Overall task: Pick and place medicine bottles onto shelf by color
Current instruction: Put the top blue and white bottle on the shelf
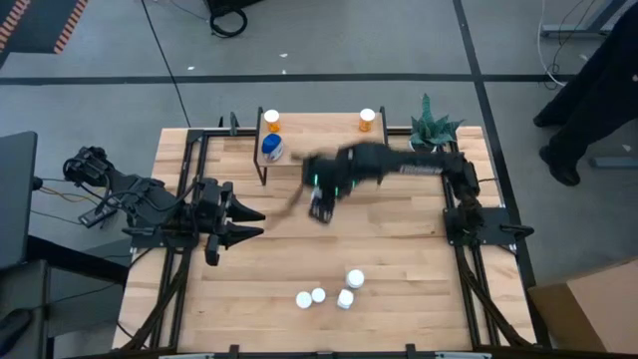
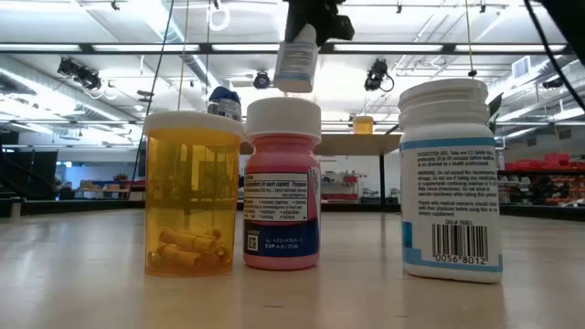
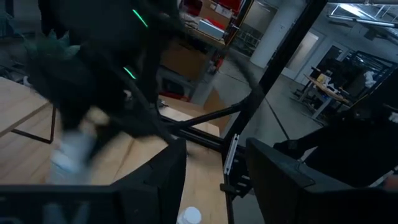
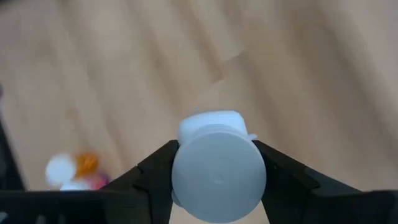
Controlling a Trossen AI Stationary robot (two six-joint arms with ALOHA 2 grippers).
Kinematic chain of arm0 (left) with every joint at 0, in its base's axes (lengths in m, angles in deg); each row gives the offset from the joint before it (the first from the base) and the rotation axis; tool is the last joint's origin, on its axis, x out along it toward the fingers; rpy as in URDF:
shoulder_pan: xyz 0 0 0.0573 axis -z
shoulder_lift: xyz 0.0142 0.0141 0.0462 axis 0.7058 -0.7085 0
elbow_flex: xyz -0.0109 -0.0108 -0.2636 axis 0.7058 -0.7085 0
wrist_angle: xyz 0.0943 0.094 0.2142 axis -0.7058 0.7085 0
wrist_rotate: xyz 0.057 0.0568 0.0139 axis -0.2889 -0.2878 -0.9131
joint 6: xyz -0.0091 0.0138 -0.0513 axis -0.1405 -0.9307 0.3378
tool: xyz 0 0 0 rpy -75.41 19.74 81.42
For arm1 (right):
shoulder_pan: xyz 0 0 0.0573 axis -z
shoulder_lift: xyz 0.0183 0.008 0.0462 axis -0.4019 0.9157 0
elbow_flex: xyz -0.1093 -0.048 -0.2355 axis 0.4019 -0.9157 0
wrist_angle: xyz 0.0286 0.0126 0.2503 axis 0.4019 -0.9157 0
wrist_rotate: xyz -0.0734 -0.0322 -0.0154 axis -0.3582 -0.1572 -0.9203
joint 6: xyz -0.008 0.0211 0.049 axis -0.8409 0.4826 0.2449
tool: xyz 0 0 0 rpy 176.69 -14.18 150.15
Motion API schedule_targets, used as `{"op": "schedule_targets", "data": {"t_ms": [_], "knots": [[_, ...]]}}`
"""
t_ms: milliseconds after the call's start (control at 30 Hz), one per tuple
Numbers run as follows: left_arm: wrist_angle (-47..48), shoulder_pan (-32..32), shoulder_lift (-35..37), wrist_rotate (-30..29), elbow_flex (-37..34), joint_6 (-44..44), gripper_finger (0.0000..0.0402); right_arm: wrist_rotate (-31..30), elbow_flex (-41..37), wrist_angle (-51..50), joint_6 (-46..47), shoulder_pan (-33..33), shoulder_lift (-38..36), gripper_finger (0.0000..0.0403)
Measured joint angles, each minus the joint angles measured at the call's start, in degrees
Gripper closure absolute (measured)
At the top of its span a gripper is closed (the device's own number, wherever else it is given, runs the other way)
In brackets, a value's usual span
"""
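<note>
At the left of the table (image 1: 399, 249), the left gripper (image 1: 249, 223) waits near the edge, its fingers partly open with nothing between them. Further right, at the table's far side, stands the shelf (image 1: 319, 125), which carries an orange bottle (image 1: 271, 122) at its left end, a blue bottle (image 1: 272, 148) just in front of that, and a second orange bottle (image 1: 367, 120) at its right end. Just before the shelf, the right gripper (image 1: 320, 206) hangs in the air, closed around a white bottle (image 4: 214, 165); in the right wrist view the fingers press on both sides just below the white cap. The low view shows this bottle lifted high above the table. On the near part of the table, four white-capped bottles (image 1: 326, 293) stand close together.

The chief risk, as I judge it, is the hold: the grip sits high on the bottle, so a quick swing could tilt it or let it slip. On the shelf, a careless approach could knock over the bottles already standing there, or place white among the wrong colour.
</note>
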Motion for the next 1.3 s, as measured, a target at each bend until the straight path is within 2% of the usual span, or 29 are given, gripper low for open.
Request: {"op": "schedule_targets", "data": {"t_ms": [200,400,633,867,1100,1300], "knots": [[0.00,0.00,0.00,0.02,0.00,0.00,0.0224,-0.41,5.86,-2.56,-0.95,11.86,-0.02,0.0206],[0.00,0.02,0.00,0.02,0.00,0.11,0.0229,-0.30,6.05,-2.67,-6.61,21.73,-0.02,0.0206],[0.24,0.02,0.00,-1.43,0.00,0.37,0.0226,1.53,5.88,-1.46,-14.51,29.87,-0.02,0.0206],[0.35,0.02,0.00,-6.65,0.00,0.39,0.0229,3.78,5.55,4.03,-17.88,33.06,0.01,0.0206],[0.41,0.02,0.00,-10.68,0.00,0.42,0.0224,5.49,5.48,2.27,-20.01,34.83,3.01,0.0206],[0.36,0.01,0.00,-11.82,0.00,1.50,0.0229,5.78,5.50,3.32,-21.57,35.12,3.88,0.0206]]}}
